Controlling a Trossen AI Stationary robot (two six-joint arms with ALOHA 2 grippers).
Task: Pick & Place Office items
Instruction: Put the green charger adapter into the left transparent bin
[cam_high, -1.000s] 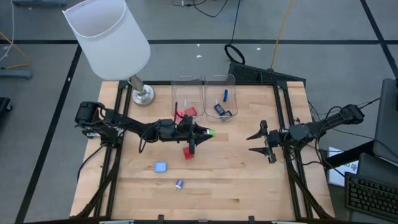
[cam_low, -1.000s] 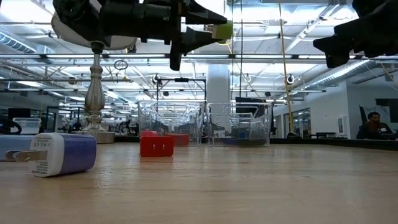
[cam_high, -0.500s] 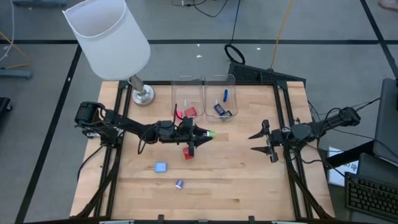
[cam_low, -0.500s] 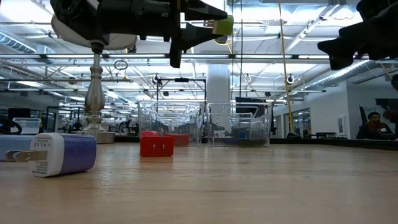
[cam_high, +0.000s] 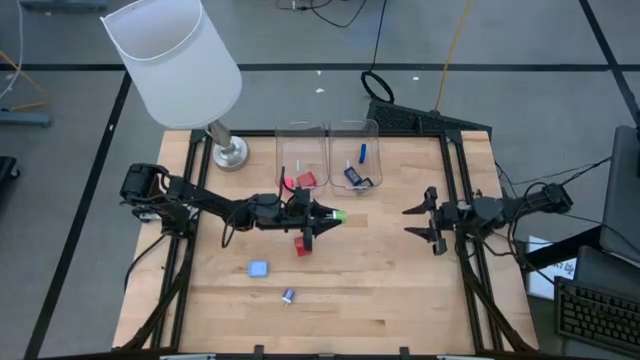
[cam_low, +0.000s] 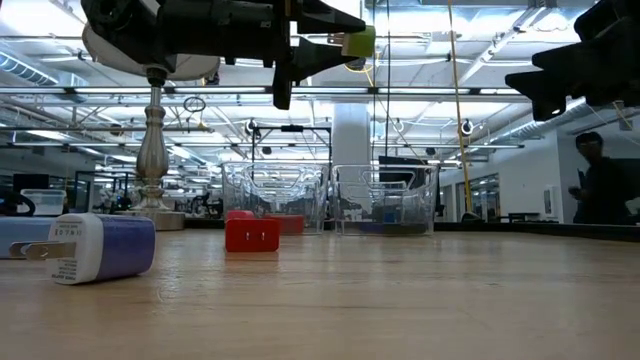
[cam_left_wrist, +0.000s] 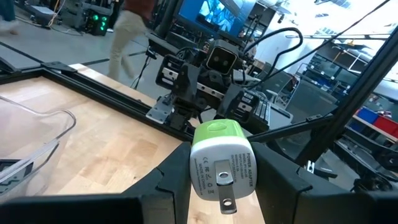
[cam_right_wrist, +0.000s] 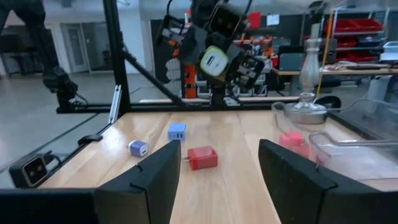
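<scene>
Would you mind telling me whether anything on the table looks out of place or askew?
Nothing looks spilled or damaged. The red charger, light blue charger and purple charger lie loose on the table, outside the two clear bins. The left gripper holds a green charger in the air.

The left gripper is held raised, its fingers clamped on something between them. The right gripper is held raised, fingers spread apart.

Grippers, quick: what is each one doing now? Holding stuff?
Left gripper: shut on the green charger, up above the table.
Right gripper: open, holding nothing.
</scene>
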